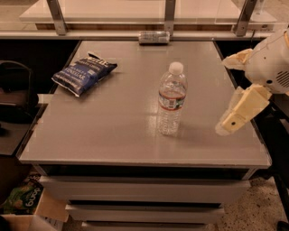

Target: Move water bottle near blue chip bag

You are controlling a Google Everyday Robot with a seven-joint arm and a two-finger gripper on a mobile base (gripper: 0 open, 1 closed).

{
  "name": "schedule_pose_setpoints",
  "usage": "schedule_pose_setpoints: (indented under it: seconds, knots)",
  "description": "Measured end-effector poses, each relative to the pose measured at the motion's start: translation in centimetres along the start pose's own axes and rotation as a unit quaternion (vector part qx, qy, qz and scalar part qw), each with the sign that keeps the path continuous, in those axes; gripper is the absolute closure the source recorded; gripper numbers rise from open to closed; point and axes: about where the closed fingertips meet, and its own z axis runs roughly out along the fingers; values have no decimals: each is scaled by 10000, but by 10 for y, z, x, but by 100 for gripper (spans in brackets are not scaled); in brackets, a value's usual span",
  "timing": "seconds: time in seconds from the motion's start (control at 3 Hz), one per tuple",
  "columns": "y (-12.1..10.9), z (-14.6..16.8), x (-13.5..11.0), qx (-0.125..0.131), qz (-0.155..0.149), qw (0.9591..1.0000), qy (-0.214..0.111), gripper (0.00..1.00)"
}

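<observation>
The water bottle stands upright near the middle of the grey table; it is clear ribbed plastic with a white cap and a red-and-white label. The blue chip bag lies flat at the table's far left, well apart from the bottle. My gripper hangs over the table's right edge, to the right of the bottle and not touching it. Its two cream fingers are spread open and hold nothing.
A silver can lies on its side at the table's far edge. A metal-legged shelf stands behind the table. A cardboard box with a green bag sits on the floor at lower left. Drawers are below the tabletop.
</observation>
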Motion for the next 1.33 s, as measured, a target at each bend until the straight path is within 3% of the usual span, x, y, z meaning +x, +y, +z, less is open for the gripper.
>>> schedule_pose_setpoints:
  seconds: [0.33,1.33]
  knots:
    - [6,25,-16,-228,62,9977,-638,0]
    - [16,75,-63,-758,172,9800,-1830,0]
